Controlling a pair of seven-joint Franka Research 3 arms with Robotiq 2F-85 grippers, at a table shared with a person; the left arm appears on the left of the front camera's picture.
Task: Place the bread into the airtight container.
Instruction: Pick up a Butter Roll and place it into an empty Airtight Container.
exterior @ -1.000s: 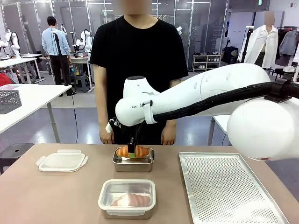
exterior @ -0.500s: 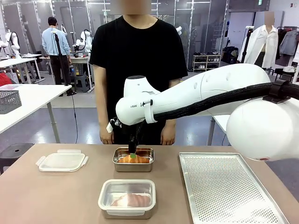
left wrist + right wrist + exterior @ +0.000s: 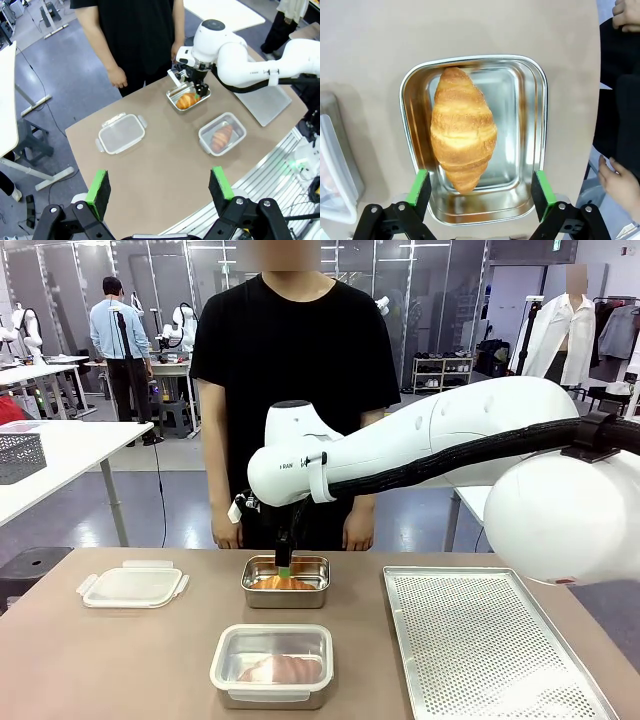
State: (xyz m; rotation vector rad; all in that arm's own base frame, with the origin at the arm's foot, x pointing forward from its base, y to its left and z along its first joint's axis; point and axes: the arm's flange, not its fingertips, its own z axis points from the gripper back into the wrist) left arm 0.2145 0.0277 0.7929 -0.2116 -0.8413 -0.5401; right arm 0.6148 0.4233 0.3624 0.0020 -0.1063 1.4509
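A: Front view first. What room is there along the table (image 3: 100,660) edges?

B: The steel container (image 3: 286,582) sits near the far edge, about mid-table, with bare table all round it. A lidded container (image 3: 271,664) holding another bread sits nearer the robot's edge, a loose lid (image 3: 133,585) toward the far left, and a perforated tray (image 3: 480,640) fills the right side. The right arm reaches across from the right; its right pincer (image 3: 284,565) hangs straight down over the steel container, and the arm hides most of it.

A: And the left wrist view?

B: The left pincer (image 3: 162,189) hovers high above the near edge, pads wide apart, nothing between them. The croissant (image 3: 186,100) lies in the steel container, below the other arm's wrist. The person's hand (image 3: 118,77) hangs beyond the far edge.

A: Right wrist view?

B: The pads stand fully spread on either side, gripping nothing. The croissant lies lengthwise in the container, toward one long wall, with bare steel beside it. The container's nearest rim shows whole between the fingers, clear of the pincer's base.
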